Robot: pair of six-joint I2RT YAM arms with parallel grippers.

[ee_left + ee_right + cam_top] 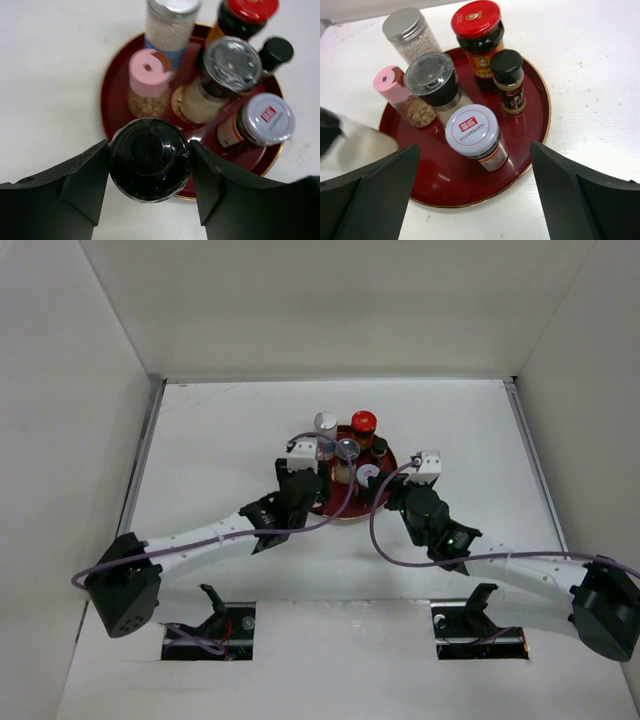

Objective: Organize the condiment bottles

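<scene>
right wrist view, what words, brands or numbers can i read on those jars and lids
Nothing reads clearly enough to quote.
white lid: red square logo with pale characters and a line of red print, too blurred.
red lid: gold print, too small.
red-lidded jar's front label: a portrait, text too small.
small black-capped shaker: red label, unreadable.
black-capped jar, left wrist view: no text on its cap.
</scene>
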